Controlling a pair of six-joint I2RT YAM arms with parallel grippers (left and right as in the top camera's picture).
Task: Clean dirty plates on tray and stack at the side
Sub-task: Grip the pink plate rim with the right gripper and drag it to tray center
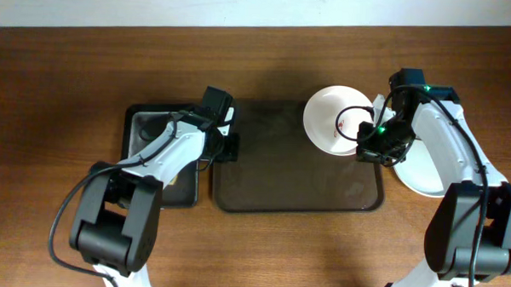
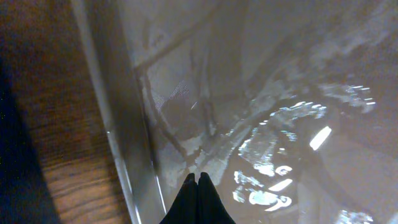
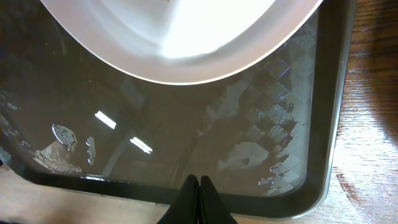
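Observation:
A white plate (image 1: 329, 116) lies in the far right corner of the dark brown tray (image 1: 288, 174), with a small red mark near its middle. In the right wrist view its rim (image 3: 180, 43) fills the top, above the wet tray floor (image 3: 186, 137). At least one more whitish plate (image 1: 427, 173) lies on the table right of the tray, partly under my right arm. My right gripper (image 1: 368, 150) (image 3: 199, 180) is shut and empty, beside the plate's near right edge. My left gripper (image 1: 229, 148) (image 2: 197, 178) is shut and empty over the tray's left rim (image 2: 130, 162).
A smaller black tray (image 1: 145, 127) sits left of the brown tray, mostly under my left arm. A black cable loops over the plate on the tray. Wood table (image 3: 373, 124) surrounds both trays.

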